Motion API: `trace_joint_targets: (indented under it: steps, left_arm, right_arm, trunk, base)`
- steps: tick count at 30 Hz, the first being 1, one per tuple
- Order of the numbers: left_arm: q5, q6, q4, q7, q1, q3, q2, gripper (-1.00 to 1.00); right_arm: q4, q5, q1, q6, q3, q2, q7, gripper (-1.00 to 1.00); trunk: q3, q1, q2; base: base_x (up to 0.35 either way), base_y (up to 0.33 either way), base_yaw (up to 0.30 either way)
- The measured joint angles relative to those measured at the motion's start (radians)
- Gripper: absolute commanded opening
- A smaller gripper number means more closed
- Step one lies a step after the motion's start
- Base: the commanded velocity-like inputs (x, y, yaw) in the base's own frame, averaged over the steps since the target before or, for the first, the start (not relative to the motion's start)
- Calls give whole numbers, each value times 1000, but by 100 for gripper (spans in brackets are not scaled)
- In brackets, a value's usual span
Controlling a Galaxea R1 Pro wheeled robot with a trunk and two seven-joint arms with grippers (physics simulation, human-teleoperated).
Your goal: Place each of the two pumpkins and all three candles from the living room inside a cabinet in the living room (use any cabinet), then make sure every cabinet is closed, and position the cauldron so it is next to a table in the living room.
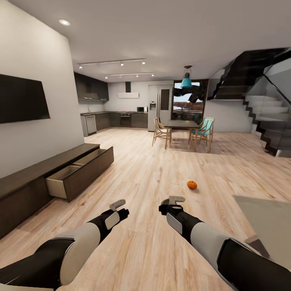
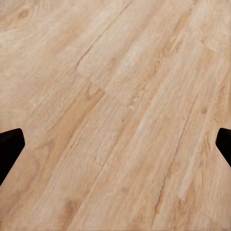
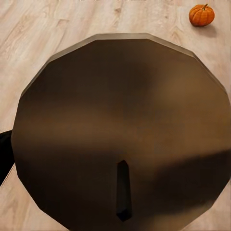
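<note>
One bright-orange pumpkin (image 1: pixel 192 184) lies on the plank floor ahead of my right gripper (image 1: pixel 174 200); the right wrist view has this pumpkin (image 3: pixel 201 15) beyond the gripper. A brown many-sided candle (image 3: pixel 120 130) with a dark wick sits end-on very close to that camera, between the fingers, and the right gripper looks shut on it. My left gripper (image 1: pixel 118 205) hovers open over bare floor, its dark fingertips (image 2: pixel 9 144) wide apart. The long dark-brown cabinet (image 1: pixel 24 182) runs along the left wall with one drawer (image 1: pixel 76 173) pulled out, its pale inside showing.
A black TV (image 1: pixel 22 99) hangs above the cabinet. A dining table (image 1: pixel 182 125) with chairs stands far ahead, in front of the kitchen. Dark stairs (image 1: pixel 266 121) rise at the right. A pale rug (image 1: pixel 266 222) lies near my right arm.
</note>
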Motion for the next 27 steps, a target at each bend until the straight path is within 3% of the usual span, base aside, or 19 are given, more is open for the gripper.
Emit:
trace_joint_targets:
  steps: [9,21,27]
  left_arm:
    - [0,-2,0,0,0,0,0,100]
    - [0,-2,0,0,0,0,0,100]
    - [0,-2,0,0,0,0,0,100]
  right_arm:
    - [0,0,0,0,0,0,0,-100]
    - [0,0,0,0,0,0,0,-100]
    - [0,4,0,0,1,0,0,-100]
  trunk:
    - [0,0,0]
    - [0,0,0]
    - [0,0,0]
  base:
    - [244,119,0]
    - [278,11,0]
    - [115,0,0]
